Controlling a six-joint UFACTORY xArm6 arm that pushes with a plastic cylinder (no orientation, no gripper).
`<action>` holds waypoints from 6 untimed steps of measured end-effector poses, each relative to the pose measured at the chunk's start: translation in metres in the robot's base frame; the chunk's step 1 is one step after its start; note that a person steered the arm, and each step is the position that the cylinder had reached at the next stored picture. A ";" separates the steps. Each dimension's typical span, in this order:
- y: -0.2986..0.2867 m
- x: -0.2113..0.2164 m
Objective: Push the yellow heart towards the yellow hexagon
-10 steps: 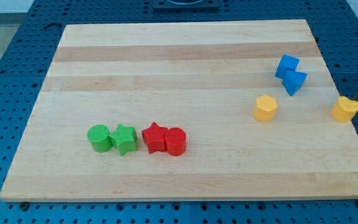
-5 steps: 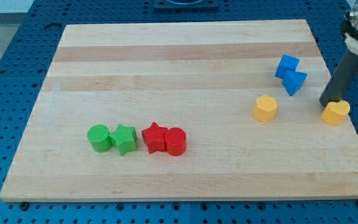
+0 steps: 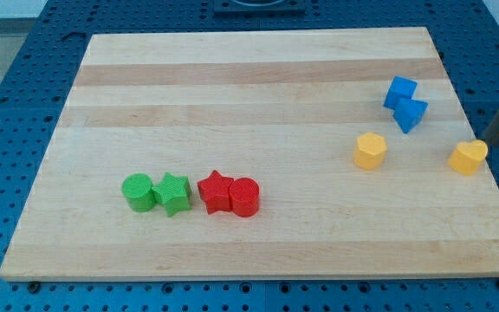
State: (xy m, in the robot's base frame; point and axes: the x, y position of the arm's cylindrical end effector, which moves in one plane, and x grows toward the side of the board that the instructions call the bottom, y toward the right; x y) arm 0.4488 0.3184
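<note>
One yellow heart point(image 3: 468, 158), orientation unclear | yellow hexagon point(image 3: 370, 150) view's left | my tip point(image 3: 489, 141) beside heart | no jaws

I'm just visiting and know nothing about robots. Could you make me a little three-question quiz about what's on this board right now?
1. True or false: the yellow heart is touching the yellow hexagon.
2. Which pair of blocks lies nearest the view's top? A) the two green ones B) the two blue ones C) the two red ones
3. Fill in: my tip stands just to the view's ______ of the yellow heart.

Key
1. False: bare board separates them.
2. B.
3. Right, slightly towards the top, close to the heart's edge.
</note>
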 end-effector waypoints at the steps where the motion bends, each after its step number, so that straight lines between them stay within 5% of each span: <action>1: 0.000 0.021; 6: -0.055 0.021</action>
State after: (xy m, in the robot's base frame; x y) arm 0.4698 0.2635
